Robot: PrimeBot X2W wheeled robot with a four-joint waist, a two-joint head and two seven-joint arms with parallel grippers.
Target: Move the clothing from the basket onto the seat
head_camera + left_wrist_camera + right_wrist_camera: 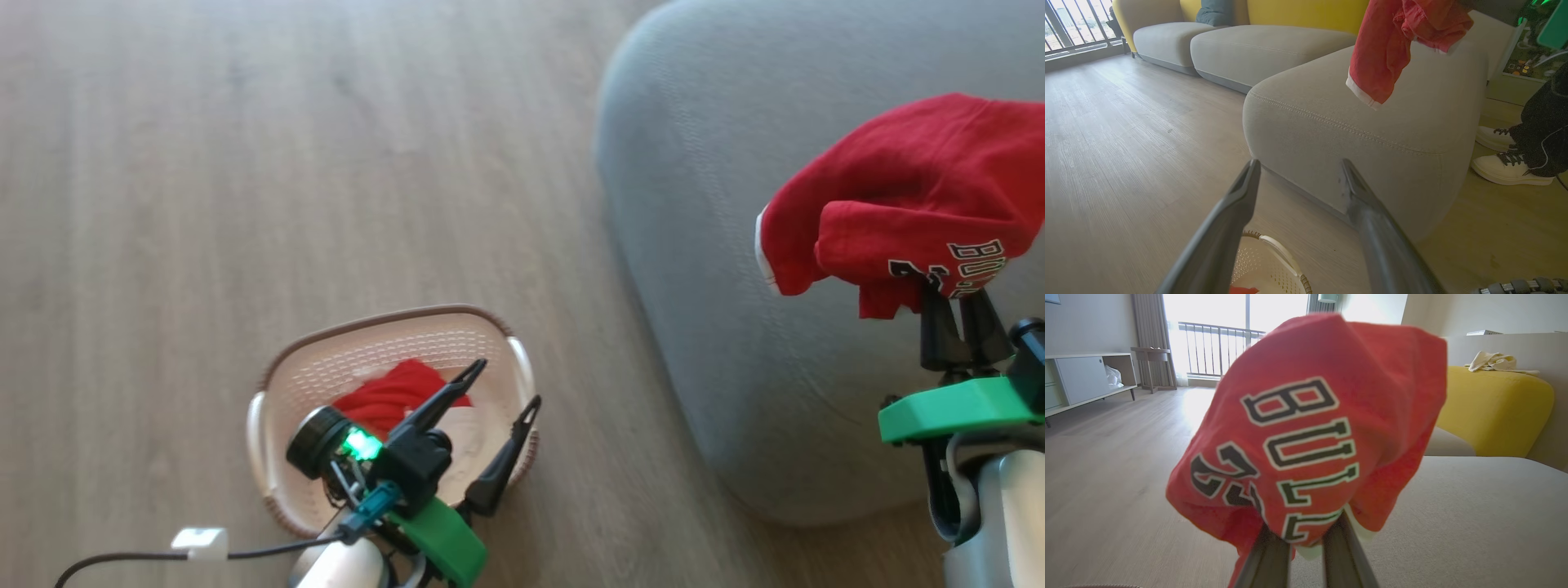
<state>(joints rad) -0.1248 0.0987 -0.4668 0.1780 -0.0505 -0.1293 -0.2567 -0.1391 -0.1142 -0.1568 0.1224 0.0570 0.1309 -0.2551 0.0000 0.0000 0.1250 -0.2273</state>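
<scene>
Head view watcher: right gripper (pixel 953 304) has both fingers pinched tight into the red jersey (pixel 906 188), the one with BULLS 23 on it. It's all bunched up and held over the grey seat (pixel 718 269), near the rounded corner. Can't tell from here if any of it touches the cushion.

Wrist view watcher: yeah, from the left wrist the white-trimmed hem dangles in front of the seat top. It looks clear of it, but hard to be sure. Left gripper (pixel 509 382) is spread wide with nothing in it, hanging above the basket (pixel 392 317).

Head view watcher: and the other red garment (pixel 392 396) lies crumpled inside the basket, which sits on the wood floor (pixel 245 163) near the seat.

Wrist view watcher: someone's white shoes (pixel 1506 169) are on the floor just beside the seat's far end
</scene>
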